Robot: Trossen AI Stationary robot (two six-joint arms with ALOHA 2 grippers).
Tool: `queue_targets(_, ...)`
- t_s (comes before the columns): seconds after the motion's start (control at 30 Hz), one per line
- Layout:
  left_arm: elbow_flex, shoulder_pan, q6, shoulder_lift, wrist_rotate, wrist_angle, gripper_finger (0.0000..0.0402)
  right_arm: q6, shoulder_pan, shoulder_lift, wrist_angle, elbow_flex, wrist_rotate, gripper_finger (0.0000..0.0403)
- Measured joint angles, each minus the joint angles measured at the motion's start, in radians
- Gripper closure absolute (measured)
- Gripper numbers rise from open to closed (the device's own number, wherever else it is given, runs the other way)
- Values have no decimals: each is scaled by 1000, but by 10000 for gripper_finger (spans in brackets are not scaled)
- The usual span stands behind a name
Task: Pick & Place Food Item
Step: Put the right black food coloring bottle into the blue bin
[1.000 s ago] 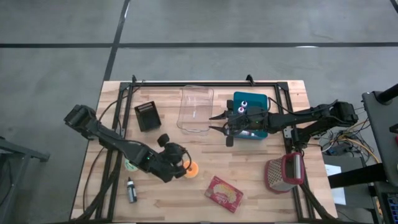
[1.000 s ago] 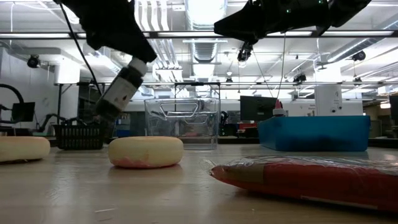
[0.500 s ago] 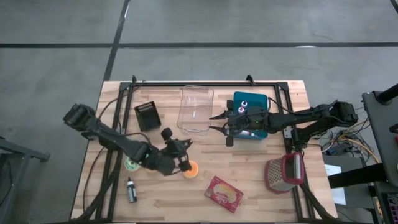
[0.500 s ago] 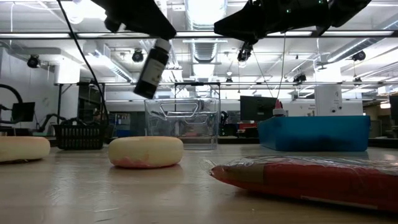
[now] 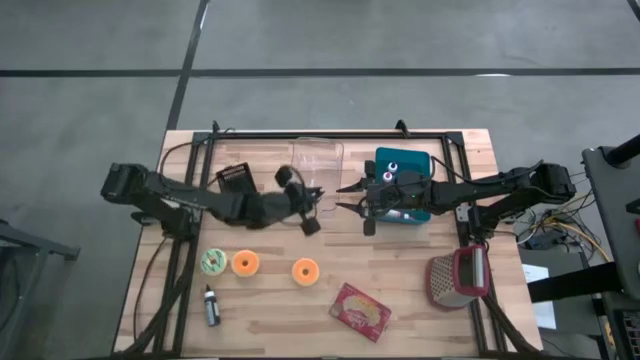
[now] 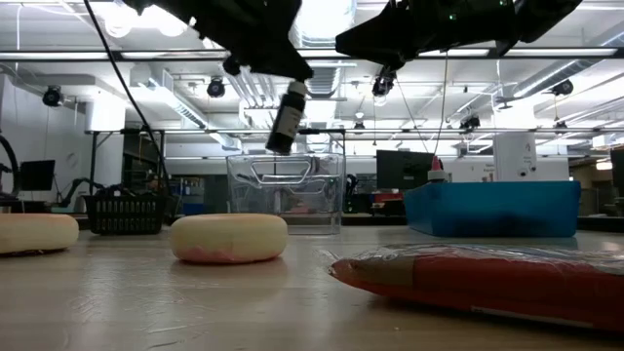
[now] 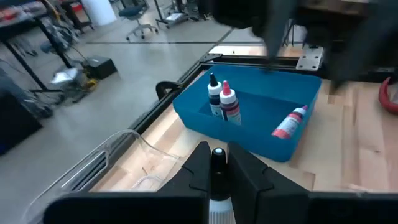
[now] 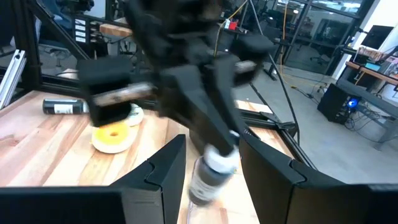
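Your left claw (image 5: 309,222), clenched on a small dark bottle (image 6: 286,118), has swung up off the tabletop (image 5: 420,285) from the donuts to just beside the clear container (image 5: 318,172), so drop-off looks next; right claw (image 5: 352,197) hangs parted, empty.

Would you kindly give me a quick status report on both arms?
Left end effector shut on small bottle, over clear container. Right end effector open, hovering beside blue bin. Nothing blocking.
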Motion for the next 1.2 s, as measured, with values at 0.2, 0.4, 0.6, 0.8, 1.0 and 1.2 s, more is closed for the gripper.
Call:
queue_targets(0.2, -67, 60, 20, -10, 54, 97, 373, 0, 0, 0, 0, 0, 0, 259)
queue_targets(0.4, -94, 62, 67, -69, 48, 150, 373, 0, 0, 0, 0, 0, 0, 259)
queue_targets(0.6, -102, 64, 68, -111, 59, 149, 373, 0, 0, 0, 1, 0, 0, 259)
queue_targets(0.8, -101, 64, 68, -137, 70, 151, 373, 0, 0, 0, 0, 0, 0, 259)
queue_targets(1.0, -102, 68, 63, -132, 44, 163, 369, 0, 0, 0, 0, 0, 0, 259)
queue_targets(1.2, -106, 67, 130, -125, 84, 162, 330, 0, 0, 0, 0, 0, 0, 259)
